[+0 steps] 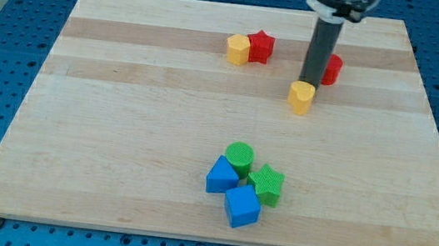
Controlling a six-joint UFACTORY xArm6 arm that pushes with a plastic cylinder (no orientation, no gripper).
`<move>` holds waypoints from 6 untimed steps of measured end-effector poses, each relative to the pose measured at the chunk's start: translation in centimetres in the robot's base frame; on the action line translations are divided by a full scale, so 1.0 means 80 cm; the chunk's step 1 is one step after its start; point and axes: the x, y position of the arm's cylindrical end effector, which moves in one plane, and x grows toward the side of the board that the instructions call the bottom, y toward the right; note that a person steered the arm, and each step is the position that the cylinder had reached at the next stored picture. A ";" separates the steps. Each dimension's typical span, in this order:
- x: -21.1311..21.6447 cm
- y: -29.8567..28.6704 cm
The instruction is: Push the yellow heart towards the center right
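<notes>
lowered just behind the yellow heart [301, 97], my tip [309, 82] grips nothing.

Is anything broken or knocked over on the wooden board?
Nothing looks broken or tipped. My tip sits just behind the yellow heart, partly hiding a red block. All the other blocks sit flat on the board.

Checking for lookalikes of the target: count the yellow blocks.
2. A yellow heart sits right of the board's middle, just below my tip. A yellow hexagon-like block sits near the view's top, touching a red star.
</notes>
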 end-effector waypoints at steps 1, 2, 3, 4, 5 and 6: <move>0.000 -0.052; 0.012 -0.077; 0.040 -0.068; 0.044 -0.031; 0.044 0.017; 0.044 0.062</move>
